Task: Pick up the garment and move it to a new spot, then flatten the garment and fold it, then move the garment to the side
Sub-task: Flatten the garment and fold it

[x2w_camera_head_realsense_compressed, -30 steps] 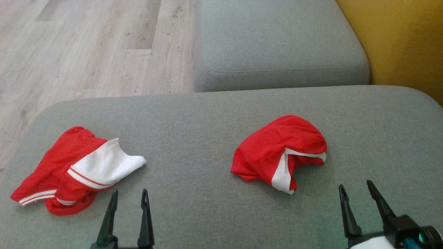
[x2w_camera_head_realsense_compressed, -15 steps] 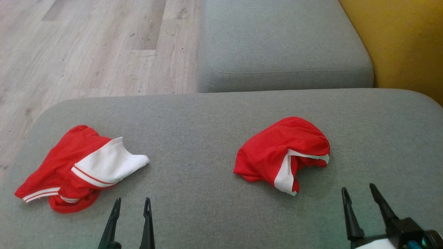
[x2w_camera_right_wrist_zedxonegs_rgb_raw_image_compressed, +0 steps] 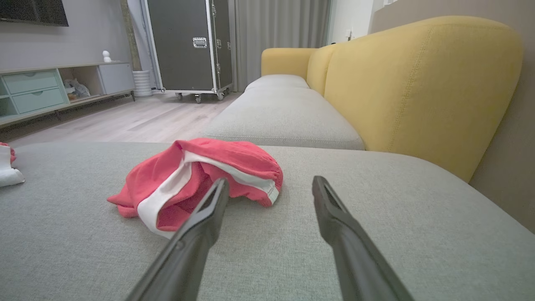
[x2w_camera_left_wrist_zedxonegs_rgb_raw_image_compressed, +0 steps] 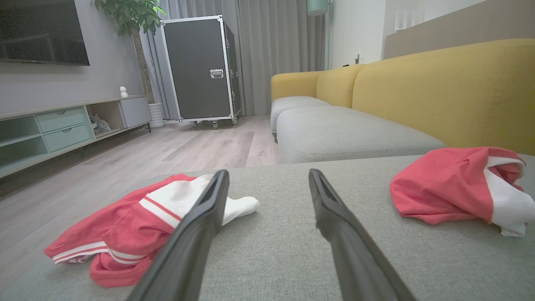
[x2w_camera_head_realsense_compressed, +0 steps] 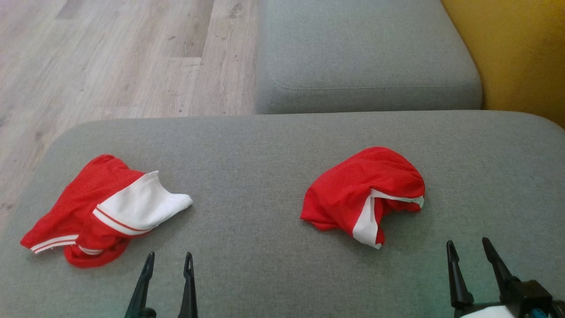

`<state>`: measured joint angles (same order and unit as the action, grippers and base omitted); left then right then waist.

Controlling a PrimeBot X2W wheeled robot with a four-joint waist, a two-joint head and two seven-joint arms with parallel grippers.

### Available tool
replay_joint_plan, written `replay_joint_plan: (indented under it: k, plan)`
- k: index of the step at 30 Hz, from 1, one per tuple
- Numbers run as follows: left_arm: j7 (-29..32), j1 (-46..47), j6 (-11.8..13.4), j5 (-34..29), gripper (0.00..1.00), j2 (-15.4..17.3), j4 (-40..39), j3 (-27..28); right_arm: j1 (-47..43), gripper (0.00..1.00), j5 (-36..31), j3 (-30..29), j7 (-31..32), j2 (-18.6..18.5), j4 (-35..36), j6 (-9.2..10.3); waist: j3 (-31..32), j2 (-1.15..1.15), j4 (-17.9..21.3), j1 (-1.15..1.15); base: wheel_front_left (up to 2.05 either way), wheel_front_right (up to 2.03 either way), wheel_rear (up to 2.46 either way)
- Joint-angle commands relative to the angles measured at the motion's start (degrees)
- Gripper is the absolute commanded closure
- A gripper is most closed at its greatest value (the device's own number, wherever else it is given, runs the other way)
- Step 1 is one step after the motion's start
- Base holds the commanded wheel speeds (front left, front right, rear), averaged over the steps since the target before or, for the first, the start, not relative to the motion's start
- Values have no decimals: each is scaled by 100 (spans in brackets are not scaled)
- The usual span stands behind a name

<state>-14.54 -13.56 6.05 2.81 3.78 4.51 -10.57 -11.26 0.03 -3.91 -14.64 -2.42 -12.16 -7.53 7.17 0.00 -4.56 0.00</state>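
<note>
Two tools spread wide and empty, low over a grey cushion (x2w_camera_head_realsense_compressed: 265, 150), with a crumpled red-and-white garment ahead of each.

The left garment (x2w_camera_head_realsense_compressed: 101, 207) lies ahead and mostly to the left of the left tool (x2w_camera_head_realsense_compressed: 170, 255), near its tips but apart from them, with the white panel on the side closest to it. The right garment (x2w_camera_head_realsense_compressed: 353, 194) lies ahead and to the left of the right tool (x2w_camera_head_realsense_compressed: 467, 242), between the two tools and nearer the right one, also untouched. Both heaps are bunched, so their kind and full shape cannot be made out. In the left wrist view a finger covers part of the left garment's white panel. The right wrist view cuts that garment off at its left edge. The head view's bottom edge cuts off the bodies of both tools.
</note>
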Motion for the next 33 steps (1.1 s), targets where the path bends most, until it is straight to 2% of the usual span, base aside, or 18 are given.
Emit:
replay_joint_plan:
  k: [1,9,15,19,25,33]
  plan:
    - [-46,298,28,-61,0,-68,-188,213,218,0,40,138,-36,-46,135,4,-34,0,-22,0,0,0,0]
    - [-46,414,34,-60,0,-80,-274,81,529,0,153,221,-36,-46,-286,4,-314,0,-99,0,0,0,0]
    - [-46,536,36,-241,0,-83,-281,-197,1087,0,124,180,-36,-46,-782,4,-598,0,-163,0,0,0,0]
    - [-46,642,50,-325,0,-84,-276,-365,1633,0,294,126,-36,-48,-1524,4,-767,0,-218,0,0,0,0]
    - [-46,854,104,-364,0,-86,-321,-592,2679,0,913,182,15,-290,-2972,4,-1069,0,-335,0,0,0,0]
    - [-46,1164,129,-298,0,-87,-296,-770,3656,0,1767,661,343,-641,-4011,4,-1479,0,-468,0,0,0,0]
